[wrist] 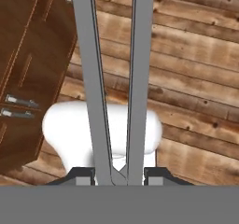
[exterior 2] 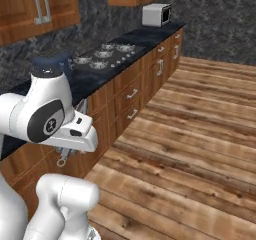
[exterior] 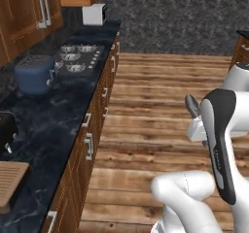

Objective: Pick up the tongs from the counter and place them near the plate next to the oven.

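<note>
Clamped on the tongs [wrist: 135, 78]: gripper [wrist: 119, 177] closed about their joined end, one dark fingertip [wrist: 83, 176] pressed on each outer side. Two long grey arms running up from the jaws and away through the hand view, spreading slightly apart toward the top edge. Held in the air over the wooden floor [wrist: 196, 78], well off the counter [exterior: 53, 125], with brown cabinet fronts [wrist: 28, 69] and their silver handles off to one side in the hand view. In the left base view, a rounded grey end of the tongs [exterior: 191, 105] poking out beside the hand, above the floorboards and right of the cabinet row. On the counter: a blue pot [exterior: 35, 73], the gas hob [exterior: 78, 57] behind it, a white microwave [exterior: 94, 14] at the far end.
</note>
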Robot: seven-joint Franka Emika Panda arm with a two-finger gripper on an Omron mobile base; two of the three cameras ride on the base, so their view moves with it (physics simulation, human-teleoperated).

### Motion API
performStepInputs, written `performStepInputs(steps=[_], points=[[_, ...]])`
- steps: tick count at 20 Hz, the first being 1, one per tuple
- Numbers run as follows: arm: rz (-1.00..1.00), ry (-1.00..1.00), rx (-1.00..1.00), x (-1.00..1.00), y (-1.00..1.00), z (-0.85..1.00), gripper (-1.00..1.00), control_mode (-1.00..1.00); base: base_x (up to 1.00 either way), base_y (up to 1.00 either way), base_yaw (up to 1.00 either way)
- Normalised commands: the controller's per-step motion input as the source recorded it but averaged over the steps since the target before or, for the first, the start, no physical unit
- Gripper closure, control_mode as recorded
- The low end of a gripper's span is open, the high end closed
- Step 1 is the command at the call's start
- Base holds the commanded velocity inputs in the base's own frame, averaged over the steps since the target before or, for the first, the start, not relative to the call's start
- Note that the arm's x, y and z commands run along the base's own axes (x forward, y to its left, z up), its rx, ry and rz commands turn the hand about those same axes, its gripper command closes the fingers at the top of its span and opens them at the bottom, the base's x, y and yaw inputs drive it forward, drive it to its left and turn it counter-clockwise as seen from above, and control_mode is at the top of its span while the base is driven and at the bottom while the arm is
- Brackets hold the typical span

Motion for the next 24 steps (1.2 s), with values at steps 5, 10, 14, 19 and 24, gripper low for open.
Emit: performStepInputs(steps=[5, 10, 14, 19, 24], points=[[0.0, 0.0, 0.0, 0.0, 0.0, 0.0, 1.0, 1.0, 0.79, 0.0, -0.08], [0.0, 0.0, 0.0, 0.0, 0.0, 0.0, 1.0, 1.0, 0.5, -0.12, -0.25], [0.0, 0.0, 0.0, 0.0, 0.0, 0.0, 1.0, 1.0, 0.09, -0.11, -0.5], [0.0, 0.0, 0.0, 0.0, 0.0, 0.0, 1.0, 1.0, 0.1, -0.13, -0.76], [0.0, 0.0, 0.0, 0.0, 0.0, 0.0, 1.0, 1.0, 0.03, -0.06, -0.83]])
